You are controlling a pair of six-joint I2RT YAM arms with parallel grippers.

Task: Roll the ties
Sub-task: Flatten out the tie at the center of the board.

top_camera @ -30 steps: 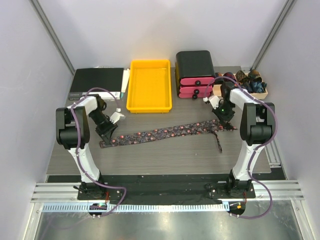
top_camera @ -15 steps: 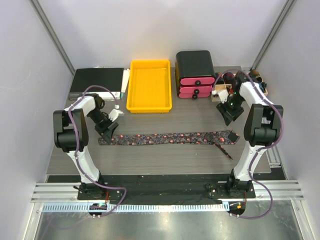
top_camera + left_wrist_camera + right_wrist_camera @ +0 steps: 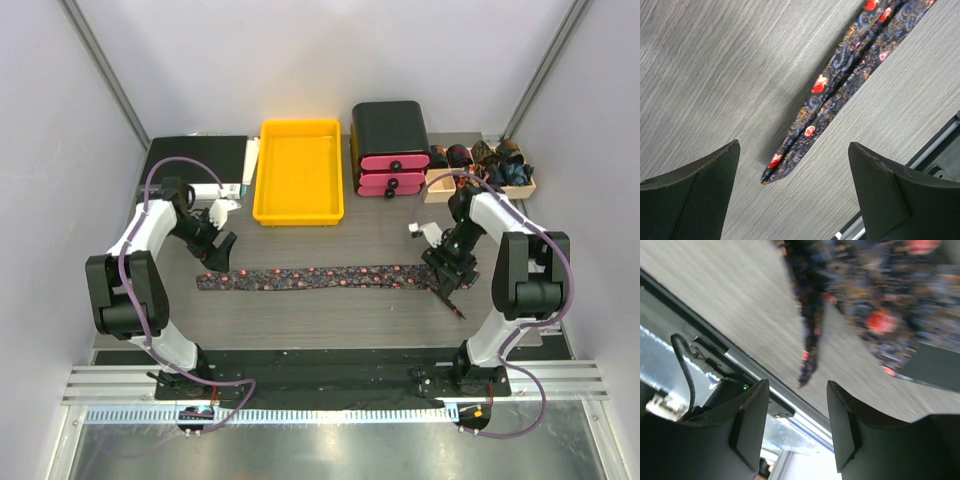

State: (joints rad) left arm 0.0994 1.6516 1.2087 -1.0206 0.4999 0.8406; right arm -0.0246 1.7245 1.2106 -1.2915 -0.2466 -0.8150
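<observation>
Right tool (image 3: pixel 797 390) moved from beside the drawer unit (image 3: pixel 390 130) to the tie's (image 3: pixel 320 275) right end; left tool (image 3: pixel 792 149) hangs over its left tip. Left gapes wide, right is half open, both empty. Tie lies flat across the tabletop (image 3: pixel 300 320). Roll not begun, I judge; next, pinch one end.

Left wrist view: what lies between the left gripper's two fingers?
In the left wrist view, the tip of the tie lies on the table, in the gap of the open left gripper; neither finger touches it.

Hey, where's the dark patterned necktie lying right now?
In the top view, the dark necktie with red speckles lies flat, stretched between the left gripper and the right gripper, on the near side of the yellow plastic tray.
</observation>
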